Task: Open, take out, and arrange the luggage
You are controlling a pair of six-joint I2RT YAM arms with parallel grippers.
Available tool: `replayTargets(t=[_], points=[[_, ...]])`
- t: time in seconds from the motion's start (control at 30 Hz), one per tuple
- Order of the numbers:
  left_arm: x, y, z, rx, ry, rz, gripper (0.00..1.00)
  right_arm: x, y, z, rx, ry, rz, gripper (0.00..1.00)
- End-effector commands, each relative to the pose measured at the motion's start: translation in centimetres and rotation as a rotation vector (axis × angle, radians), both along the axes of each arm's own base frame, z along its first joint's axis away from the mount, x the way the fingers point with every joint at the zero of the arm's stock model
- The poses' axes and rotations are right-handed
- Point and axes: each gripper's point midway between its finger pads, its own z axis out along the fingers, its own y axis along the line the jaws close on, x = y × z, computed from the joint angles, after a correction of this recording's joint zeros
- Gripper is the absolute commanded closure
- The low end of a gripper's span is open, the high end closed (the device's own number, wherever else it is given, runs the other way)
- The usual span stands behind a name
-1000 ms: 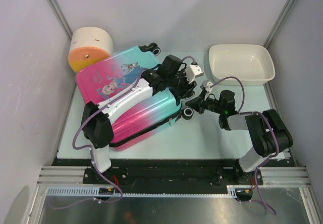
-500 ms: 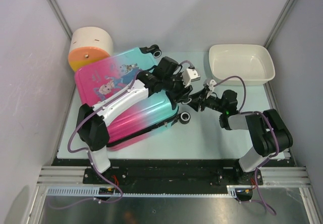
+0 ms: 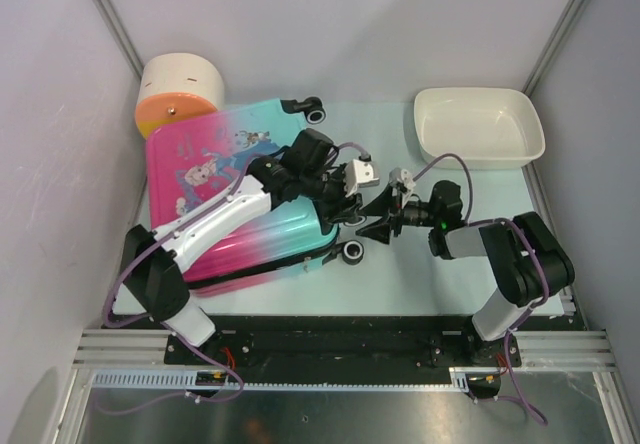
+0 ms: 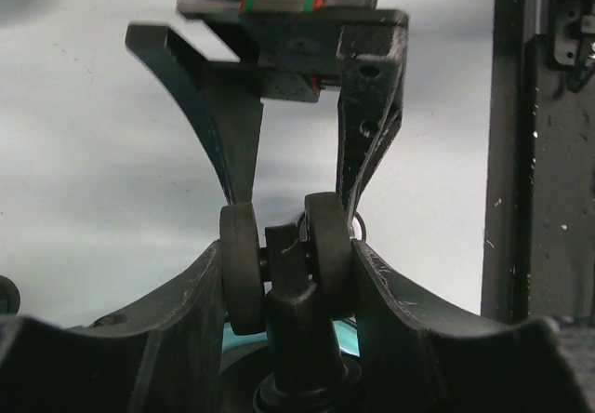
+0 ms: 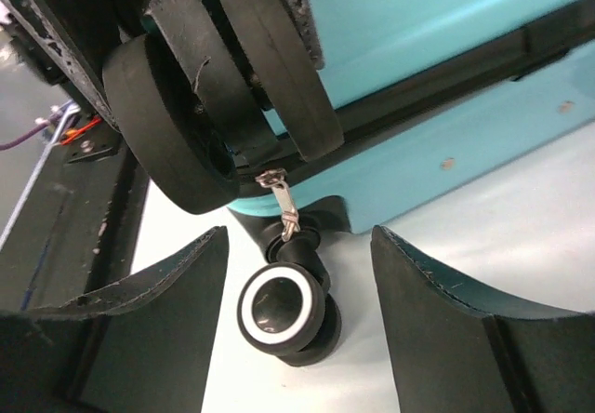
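The luggage (image 3: pixel 195 169), a pink-to-teal hard-shell suitcase, lies flat and zipped on the table. My left arm reaches across it, and the left gripper (image 3: pixel 338 212) is shut on one black twin caster wheel (image 4: pixel 284 264) at the teal end, a finger pressed against each side. My right gripper (image 3: pixel 376 220) faces that same corner with its jaws open and holds nothing. In the right wrist view the right gripper (image 5: pixel 297 246) frames the metal zip pull (image 5: pixel 284 204) and a second, white-ringed wheel (image 5: pixel 279 311) under the teal shell (image 5: pixel 418 22).
A white rectangular basin (image 3: pixel 478 124) stands at the back right. A cream-and-orange rounded drawer box (image 3: pixel 178 94) sits at the back left, close to the suitcase's pink end. Another suitcase wheel (image 3: pixel 312 112) points toward the back wall. Grey walls close in both sides.
The right gripper has opened from shut and followed leftward. The left arm pulled the wheel end left and toward the near edge, turning the suitcase with it.
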Motion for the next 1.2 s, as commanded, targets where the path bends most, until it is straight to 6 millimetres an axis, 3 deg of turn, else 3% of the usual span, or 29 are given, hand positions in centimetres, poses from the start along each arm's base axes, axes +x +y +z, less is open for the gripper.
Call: replayTargets(t=[0.0,0.3,0.47,0.73,0.9,1.03,1.17], points=[[-5.3,2.1,-0.2,-0.009,0.091,-0.174,1.00,-1.5,1.9,0.4,0.014,-0.062,0.091,0.34],[-6.7,2.9,-0.3,-0.017,0.095,-0.199,1.00,-2.1,5.0,-0.6,0.008,-0.068,0.072,0.35],[-7.0,3.2,-0.3,-0.020,0.089,-0.206,1.00,-3.7,6.5,-1.5,-0.002,-0.061,0.119,0.36],[-7.5,3.3,-0.3,-0.028,0.096,-0.217,1.00,-3.4,7.9,-2.2,0.001,-0.085,0.093,0.43],[-7.8,3.3,-0.2,-0.037,0.104,-0.228,1.00,-3.3,8.3,-2.3,0.006,-0.070,0.077,0.62],[-8.1,3.4,-0.2,-0.042,0.113,-0.231,1.00,-2.7,8.2,-2.5,0.002,-0.064,0.048,0.89],[-8.4,3.5,-0.3,-0.044,0.123,-0.233,1.00,-1.5,8.1,-2.5,0.005,-0.031,-0.032,1.00]])
